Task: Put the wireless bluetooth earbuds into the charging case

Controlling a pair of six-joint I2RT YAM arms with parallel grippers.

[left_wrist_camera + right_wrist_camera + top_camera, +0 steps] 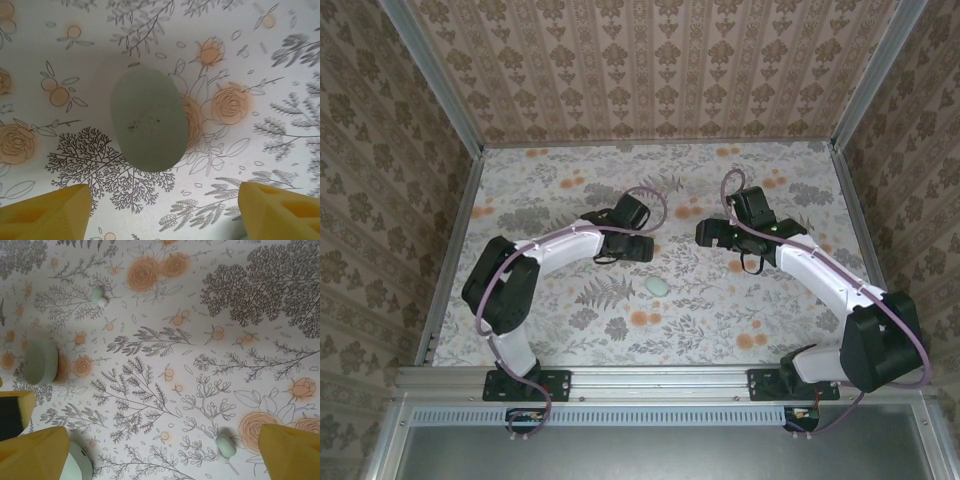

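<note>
The charging case (658, 287) is a smooth mint-green oval lying flat on the floral tablecloth (570, 190), hidden beneath the left gripper (165, 212) in the overhead view. From the left wrist it sits at 12 o'clock of the yellow fingers (45, 212), which stand apart with only cloth between them; they are not touching the case.

The right gripper (165, 455) also has its fingers spread wide with nothing between them. In its view, the first earbud (99, 295) lies at 11 o'clock and the second earbud (226, 446) at 5 o'clock, well apart from each other. Another mint rounded piece (80, 462) sits just beside the near finger at 7 o'clock; I cannot tell what it is.

The case looks like hard, glossy plastic, light and stiff, so it will probably slide on the cloth or squirt out of a squeeze on its curved ends. Gripping across the short axis, on the flatter long sides, seems safest. Its lid appears shut, so it likely needs holding down while it is opened.

The earbuds are tiny, light and rounded, and they would roll easily. Each is best pinched on the bulbous body, leaving the stem free to enter its socket.
</note>
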